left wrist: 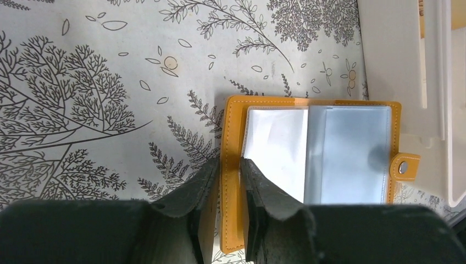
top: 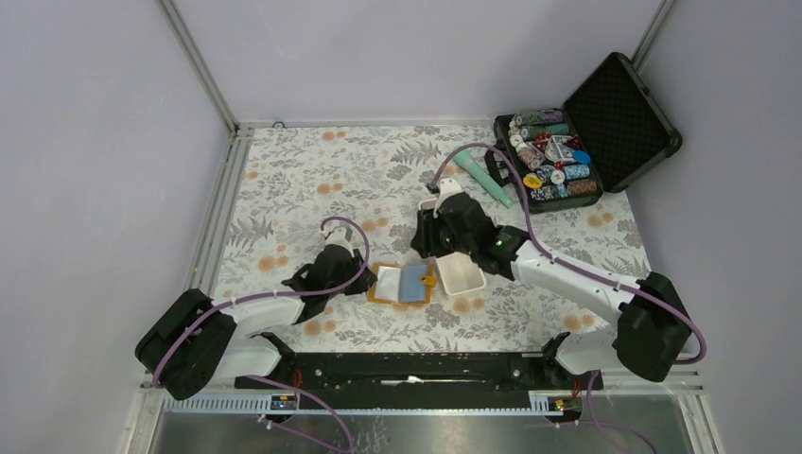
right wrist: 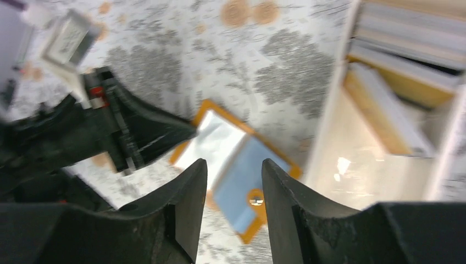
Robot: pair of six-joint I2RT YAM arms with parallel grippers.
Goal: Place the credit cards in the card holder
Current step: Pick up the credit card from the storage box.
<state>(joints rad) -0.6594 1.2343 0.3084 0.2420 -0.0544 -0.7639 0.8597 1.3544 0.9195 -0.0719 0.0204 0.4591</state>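
The orange card holder (top: 405,282) lies open on the flowered cloth, its light blue clear pockets (left wrist: 351,154) facing up and its snap tab (left wrist: 405,166) on the right. My left gripper (left wrist: 231,162) is shut on the holder's left orange edge. My right gripper (right wrist: 234,165) hovers open behind the holder (right wrist: 220,137) with nothing between its fingers. The credit cards (right wrist: 395,71), white and tan, stand on edge inside a white tray (top: 461,274) just right of the holder. In the top view the right gripper (top: 433,251) sits behind the holder, over the back part of the tray.
An open black case (top: 619,118) with poker chips (top: 553,161) stands at the back right. A teal object (top: 492,180) lies beside it. The white tray (left wrist: 395,55) touches the holder's right side. A metal frame rail (top: 222,203) lines the left edge.
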